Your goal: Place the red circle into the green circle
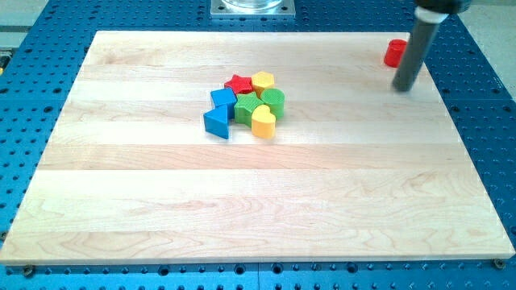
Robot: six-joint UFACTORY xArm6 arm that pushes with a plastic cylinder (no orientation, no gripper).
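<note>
The red circle (394,53) lies near the view's top right corner of the wooden board. The green circle (273,101) sits in a tight cluster near the board's upper middle. My tip (405,87) is at the end of the dark rod, just below and to the right of the red circle, close to it. The rod partly hides the red circle's right side. The tip is far to the right of the cluster.
The cluster also holds a red star (239,83), a yellow hexagon (263,80), a green star (247,108), a yellow heart (264,121), a blue block (222,99) and a blue triangle (217,122). The wooden board (242,209) rests on a blue perforated table.
</note>
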